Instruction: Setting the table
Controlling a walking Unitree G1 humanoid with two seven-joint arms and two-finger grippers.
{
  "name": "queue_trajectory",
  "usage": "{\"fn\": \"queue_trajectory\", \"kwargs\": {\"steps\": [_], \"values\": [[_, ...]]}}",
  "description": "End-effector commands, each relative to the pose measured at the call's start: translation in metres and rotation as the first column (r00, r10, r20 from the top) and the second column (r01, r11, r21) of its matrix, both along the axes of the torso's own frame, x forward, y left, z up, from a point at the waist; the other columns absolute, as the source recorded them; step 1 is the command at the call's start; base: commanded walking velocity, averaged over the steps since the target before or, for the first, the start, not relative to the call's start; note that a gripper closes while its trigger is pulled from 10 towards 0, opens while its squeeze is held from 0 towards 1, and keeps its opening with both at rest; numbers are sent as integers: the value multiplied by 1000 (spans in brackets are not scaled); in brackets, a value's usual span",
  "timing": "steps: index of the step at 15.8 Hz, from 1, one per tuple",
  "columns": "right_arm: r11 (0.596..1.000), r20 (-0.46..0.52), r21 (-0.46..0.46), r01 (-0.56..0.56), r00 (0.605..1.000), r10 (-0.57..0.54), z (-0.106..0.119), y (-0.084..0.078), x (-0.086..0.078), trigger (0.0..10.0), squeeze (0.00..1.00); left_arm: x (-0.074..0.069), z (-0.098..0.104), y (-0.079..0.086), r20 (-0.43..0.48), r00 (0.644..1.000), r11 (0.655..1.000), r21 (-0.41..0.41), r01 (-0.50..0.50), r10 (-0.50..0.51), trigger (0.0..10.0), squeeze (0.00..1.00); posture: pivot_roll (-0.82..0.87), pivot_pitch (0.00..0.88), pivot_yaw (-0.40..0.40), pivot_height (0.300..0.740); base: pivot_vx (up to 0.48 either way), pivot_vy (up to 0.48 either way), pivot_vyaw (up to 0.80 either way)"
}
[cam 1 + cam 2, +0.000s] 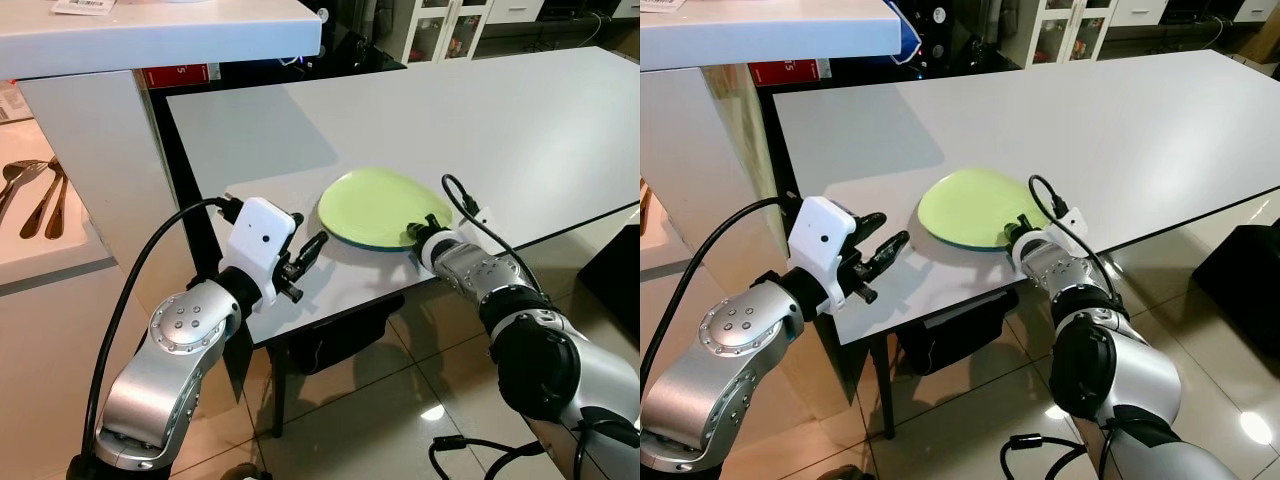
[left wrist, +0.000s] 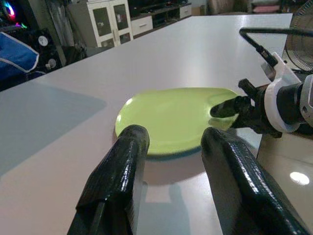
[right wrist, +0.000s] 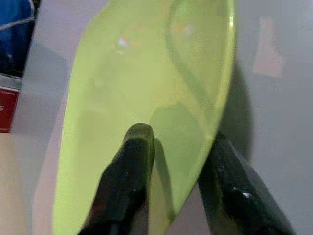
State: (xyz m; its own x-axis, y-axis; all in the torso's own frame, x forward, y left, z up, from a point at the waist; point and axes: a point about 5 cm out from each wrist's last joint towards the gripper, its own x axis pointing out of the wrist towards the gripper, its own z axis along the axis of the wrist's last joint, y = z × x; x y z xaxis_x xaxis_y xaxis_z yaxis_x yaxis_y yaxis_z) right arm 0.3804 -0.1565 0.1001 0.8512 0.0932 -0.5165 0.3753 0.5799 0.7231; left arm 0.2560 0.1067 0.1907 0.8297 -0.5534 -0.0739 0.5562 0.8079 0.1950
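Note:
A light green plate (image 1: 375, 205) lies on the white table (image 1: 480, 110) close to its front edge. My right gripper (image 1: 425, 225) is open around the plate's near right rim. In the right wrist view one finger (image 3: 132, 161) lies on top of the plate (image 3: 137, 73) and the other sits under the rim. My left gripper (image 1: 305, 262) hovers open over the table's front left corner, a short way left of the plate and pointing at it. Its two fingers (image 2: 122, 166) frame the plate (image 2: 171, 117) in the left wrist view.
A white counter (image 1: 150, 30) overhangs the table's far left corner, with a red box (image 1: 175, 75) beneath it. Golden spoons (image 1: 40, 200) lie on a lower surface at the far left. A black object (image 1: 340, 335) sits under the table on the tiled floor. White cabinets (image 1: 450, 30) stand behind.

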Motion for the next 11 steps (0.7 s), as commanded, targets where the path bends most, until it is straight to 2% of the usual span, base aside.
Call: {"fn": "queue_trajectory", "kwargs": {"steps": [1, 2, 3, 4, 6, 8, 11], "values": [[998, -17, -64, 0, 1000, -1, -1, -9, -1, 10000, 1000, -2, 1, -4, -2, 1000, 1000, -10, 15, -15, 10000, 0, 99, 45, -56, 740, 0, 0, 0], [990, -31, -136, -23, 999, 19, -2, -11, -2, 10000, 1000, -1, 1, -3, -4, 1000, 1000, -9, 10, -10, 10000, 0, 98, 44, -57, 740, 0, 0, 0], [967, -57, -251, -52, 998, 39, -6, -13, -4, 10000, 1000, -1, 0, -2, -7, 1000, 1000, -2, -2, 2, 10000, 0, 96, 41, -56, 740, 0, 0, 0], [944, -70, -320, -79, 996, 60, -8, -14, -5, 10000, 1000, 0, 0, -2, -9, 1000, 1000, 1, -5, 5, 10000, 0, 96, 41, -56, 740, 0, 0, 0], [910, -85, -396, -121, 992, 95, -10, -12, -6, 10000, 1000, 1, 0, -1, -12, 1000, 1000, -1, -11, 11, 10000, 0, 97, 41, -53, 740, 0, 0, 0], [894, -89, -425, -143, 989, 116, -12, -8, -6, 10000, 1000, 1, -1, 0, -16, 1000, 1000, 5, -21, 21, 10000, 0, 98, 43, -51, 740, 0, 0, 0], [858, -75, -498, -126, 992, 102, -10, -12, -5, 10000, 1000, 3, -1, 1, -15, 999, 1000, 7, -29, 29, 10000, 0, 99, 43, -51, 740, 0, 0, 0]]}}
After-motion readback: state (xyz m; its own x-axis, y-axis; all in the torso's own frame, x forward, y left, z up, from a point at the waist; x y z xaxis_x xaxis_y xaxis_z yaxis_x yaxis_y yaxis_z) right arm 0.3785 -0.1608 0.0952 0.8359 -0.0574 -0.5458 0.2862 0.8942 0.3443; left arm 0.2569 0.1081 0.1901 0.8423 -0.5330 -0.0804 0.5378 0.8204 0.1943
